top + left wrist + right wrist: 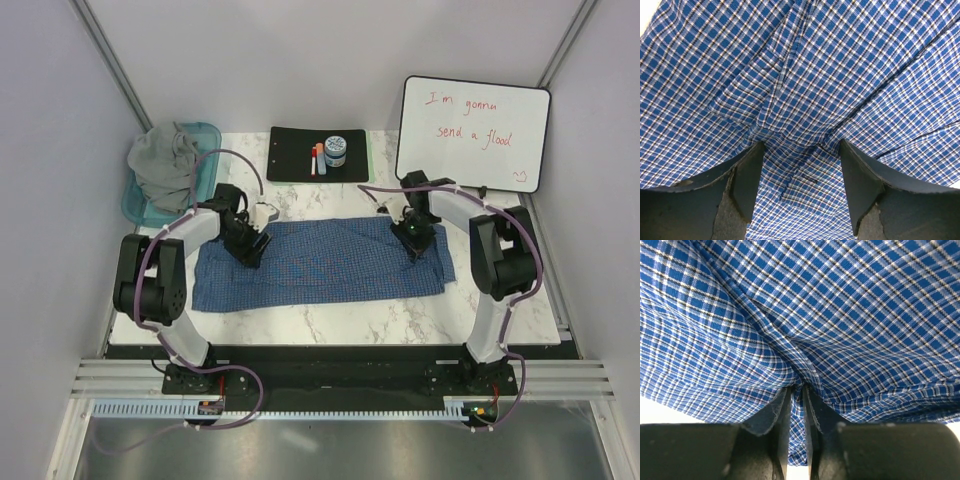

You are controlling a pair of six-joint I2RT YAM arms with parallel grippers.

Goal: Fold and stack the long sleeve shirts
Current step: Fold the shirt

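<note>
checked shirt [320,265] flat at frame centre; long axis left-right | left gripper [250,247] jaws open, astride upper-left fold | right gripper [415,240] jaws nearly closed, pinching upper-right edge | grey shirt [165,160] in tub [131,203], upper left; nearer left arm

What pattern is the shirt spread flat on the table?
It is a blue-and-white fine-check woven shirt, clearest in the left wrist view.

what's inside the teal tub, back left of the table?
A grey shirt, bunched up and heaped above the rim of the teal tub. It fills most of it, so the tub's floor and anything beneath the cloth are hidden.
</note>
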